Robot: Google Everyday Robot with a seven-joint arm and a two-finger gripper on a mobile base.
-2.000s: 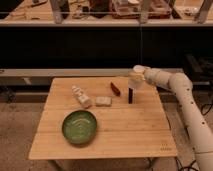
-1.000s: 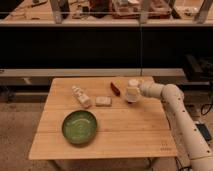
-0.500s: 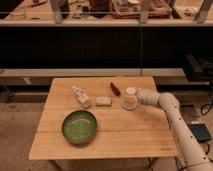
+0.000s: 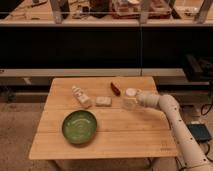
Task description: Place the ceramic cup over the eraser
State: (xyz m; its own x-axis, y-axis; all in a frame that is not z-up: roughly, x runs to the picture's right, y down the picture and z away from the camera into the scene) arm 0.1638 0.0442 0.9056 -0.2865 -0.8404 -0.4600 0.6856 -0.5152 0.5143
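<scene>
A pale wooden table (image 4: 107,135) with a planked, matte top stands on a speckled floor, in front of a dark shelving unit. The robot's white arm (image 4: 175,125), smooth and tubular with rounded joints, reaches in from the lower right and bends toward the table's right half. Its gripper (image 4: 133,100) sits low over the tabletop, just right of the table's centre line and near the far edge, and it is open at the ceramic cup (image 4: 130,99), a small plain white cup with a slightly tapered wall and no handle. The cup appears tilted, with its round rim showing toward the top; whether its base touches the wood cannot be told. The eraser is not visible as a separate shape; it may be hidden by the cup and gripper.

Just beyond and left of the cup lies a dark red oblong object (image 4: 115,88), glossy and slightly angled, close to the cup but apart from it. Further left, a pale rectangular block (image 4: 103,101) lies flat on the wood, its corners soft. Beside it to the left, a white bottle-like figure (image 4: 81,96) lies on its side, pointing diagonally toward the far left corner. Nearer the front left, well apart from the cup, sits a round green bowl (image 4: 79,126) with a shiny glazed interior and a darker rim, much wider than the cup.
</scene>
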